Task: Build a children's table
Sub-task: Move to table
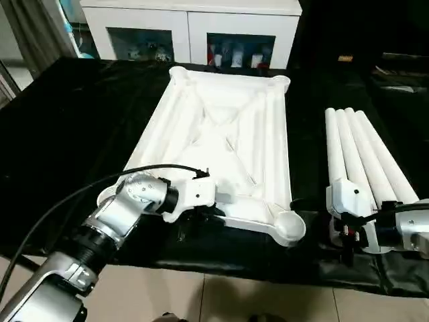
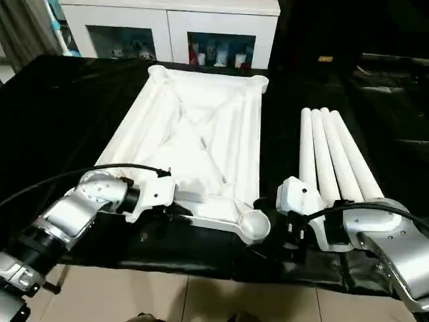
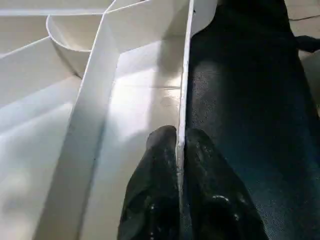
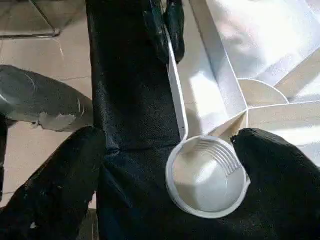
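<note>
Left wrist view shows the left gripper point(image 3: 178, 150) pinching the white ribbed plastic tabletop's point(image 1: 221, 127) near rim to steady it, while the right gripper point(image 4: 167, 165), fingers spread wide, hangs over the round corner socket point(image 4: 207, 175), so next it likely must fetch one of the white tapered tube legs point(image 1: 362, 151).

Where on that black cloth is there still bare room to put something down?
The widest bare stretch is the black cloth on the robot's left of the table top. A narrower strip runs between the top and the four legs. The near edge is crowded: the left gripper pinches the top's rim, and the open right gripper hovers at the corner socket.
</note>
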Robot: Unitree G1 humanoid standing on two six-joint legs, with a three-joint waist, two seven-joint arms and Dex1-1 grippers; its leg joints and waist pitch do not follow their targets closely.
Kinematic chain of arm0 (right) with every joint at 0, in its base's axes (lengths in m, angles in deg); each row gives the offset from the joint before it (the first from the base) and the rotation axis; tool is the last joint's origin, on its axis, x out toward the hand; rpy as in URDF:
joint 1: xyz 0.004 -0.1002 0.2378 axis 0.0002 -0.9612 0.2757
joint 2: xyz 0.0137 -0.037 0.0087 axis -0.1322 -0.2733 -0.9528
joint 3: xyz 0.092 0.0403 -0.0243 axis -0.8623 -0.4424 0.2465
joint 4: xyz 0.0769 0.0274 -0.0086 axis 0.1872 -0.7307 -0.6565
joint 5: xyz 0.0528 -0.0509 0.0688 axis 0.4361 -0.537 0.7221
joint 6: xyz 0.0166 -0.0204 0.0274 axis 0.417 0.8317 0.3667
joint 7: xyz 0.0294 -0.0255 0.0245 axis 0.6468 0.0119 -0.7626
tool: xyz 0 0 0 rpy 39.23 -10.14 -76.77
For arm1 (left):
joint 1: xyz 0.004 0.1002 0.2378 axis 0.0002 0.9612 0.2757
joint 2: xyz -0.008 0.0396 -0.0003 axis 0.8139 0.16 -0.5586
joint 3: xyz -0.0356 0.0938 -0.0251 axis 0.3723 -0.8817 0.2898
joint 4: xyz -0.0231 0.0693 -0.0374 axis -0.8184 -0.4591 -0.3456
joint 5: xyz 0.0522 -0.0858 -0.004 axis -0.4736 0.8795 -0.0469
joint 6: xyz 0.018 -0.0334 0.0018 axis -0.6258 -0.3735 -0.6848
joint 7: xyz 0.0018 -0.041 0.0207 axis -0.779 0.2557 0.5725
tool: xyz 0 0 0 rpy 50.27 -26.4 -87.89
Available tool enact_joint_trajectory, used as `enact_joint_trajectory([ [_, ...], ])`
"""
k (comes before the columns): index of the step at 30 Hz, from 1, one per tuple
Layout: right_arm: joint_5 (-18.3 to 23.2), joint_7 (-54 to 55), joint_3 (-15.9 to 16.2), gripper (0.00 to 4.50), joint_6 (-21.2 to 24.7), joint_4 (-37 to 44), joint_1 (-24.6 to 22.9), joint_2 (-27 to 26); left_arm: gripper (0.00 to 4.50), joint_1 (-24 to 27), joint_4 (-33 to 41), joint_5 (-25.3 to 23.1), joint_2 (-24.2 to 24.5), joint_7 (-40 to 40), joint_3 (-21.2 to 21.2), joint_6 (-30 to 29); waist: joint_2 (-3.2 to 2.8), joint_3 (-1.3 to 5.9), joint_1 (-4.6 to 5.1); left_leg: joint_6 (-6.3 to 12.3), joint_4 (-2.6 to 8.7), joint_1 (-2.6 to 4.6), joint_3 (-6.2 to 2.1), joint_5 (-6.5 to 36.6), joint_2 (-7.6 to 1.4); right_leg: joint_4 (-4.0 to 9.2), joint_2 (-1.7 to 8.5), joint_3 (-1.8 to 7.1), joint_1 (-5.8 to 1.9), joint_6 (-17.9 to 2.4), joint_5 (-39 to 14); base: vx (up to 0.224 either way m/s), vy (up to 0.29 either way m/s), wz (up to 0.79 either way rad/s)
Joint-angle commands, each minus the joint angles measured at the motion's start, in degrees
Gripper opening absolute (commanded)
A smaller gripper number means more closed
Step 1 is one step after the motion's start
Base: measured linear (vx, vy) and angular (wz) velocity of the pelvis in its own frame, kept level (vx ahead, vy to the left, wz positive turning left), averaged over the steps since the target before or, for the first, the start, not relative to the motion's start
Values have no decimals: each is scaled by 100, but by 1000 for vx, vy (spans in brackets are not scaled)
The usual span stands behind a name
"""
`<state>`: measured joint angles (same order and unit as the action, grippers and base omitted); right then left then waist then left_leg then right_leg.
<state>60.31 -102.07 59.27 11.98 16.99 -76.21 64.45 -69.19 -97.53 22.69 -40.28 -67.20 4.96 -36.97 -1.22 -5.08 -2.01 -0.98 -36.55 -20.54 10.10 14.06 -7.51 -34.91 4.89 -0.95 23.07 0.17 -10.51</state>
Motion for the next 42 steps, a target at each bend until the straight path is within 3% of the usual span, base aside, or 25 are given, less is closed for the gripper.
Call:
enact_joint_trajectory([
  [1, -46, 21, 30, 450, -76, 89, -53, 57, 16, -11, -34, -161, 92, 154, -7, -36, 35, 359, -33, 490, 576, 18, -227, 783, -561, 360, 444, 238, -309, -1927, -731, 0, 0, 0],
  [6, -72, 45, 35, 450, -104, 84, -73, 19, 5, 254, 98, -104, 301, 383, 280, -70, 55, 365, 7, 469, 578, -19, -244, 765, -559, 356, 450, 231, -331, -1864, -819, 0, 0, 0],
  [10, -104, 54, 46, 450, -129, 40, -40, -2, 5, 409, 157, -115, 427, 413, 402, -3, 60, 370, 23, 508, 572, -15, -235, 708, -548, 366, 445, 233, -323, -1841, -867, 0, 0, 0],
  [11, -111, 51, 49, 450, -135, 20, -32, -3, 5, 442, 160, -139, 459, 455, 425, 9, 84, 371, 31, 513, 571, -2, -224, 716, -544, 377, 436, 235, -312, -1824, -932, 0, 0, 0],
  [14, -144, 33, 53, 450, -142, -15, -9, -4, 5, 561, 150, -161, 561, 532, 535, 171, 65, 365, 26, 504, 572, 9, -224, 715, -550, 378, 429, 236, -297, -1812, -1009, 0, 0, 0],
  [16, -163, 21, 65, 450, -150, -38, 13, -3, 5, 601, 113, -133, 590, 545, 597, 307, 102, 365, 34, 517, 577, 1, -224, 709, -551, 378, 425, 233, -296, -1790, -1029, 0, 0, 0],
  [25, -242, -16, 119, 450, -234, -152, 112, 10, 5, 560, -93, -204, 734, 743, 766, 595, 103, 394, 0, 592, 546, 30, -200, 477, -542, 326, 418, 229, -287, -1854, -649, 0, 0, 0],
  [39, -360, 22, 120, 450, -310, -222, 139, -18, 5, 515, -333, -295, 731, 997, 864, 1199, 105, 399, -5, 573, 543, 33, -200, 506, -544, 327, 424, 231, -293, -1819, -708, 0, 0, 0],
  [41, -343, 73, 89, 450, -286, -227, 143, -52, 31, 504, -289, -107, 688, 860, 957, 1087, 105, 400, -8, 574, 539, 32, -197, 482, -537, 321, 425, 230, -293, -1839, -666, 0, 0, 0],
  [42, -328, 144, 51, 450, -241, -241, 171, -99, 47, 486, -187, 222, 626, 623, 1116, 876, 105, 401, -7, 566, 537, 33, -192, 462, -535, 317, 425, 231, -292, -1847, -651, 0, 0, 0],
])
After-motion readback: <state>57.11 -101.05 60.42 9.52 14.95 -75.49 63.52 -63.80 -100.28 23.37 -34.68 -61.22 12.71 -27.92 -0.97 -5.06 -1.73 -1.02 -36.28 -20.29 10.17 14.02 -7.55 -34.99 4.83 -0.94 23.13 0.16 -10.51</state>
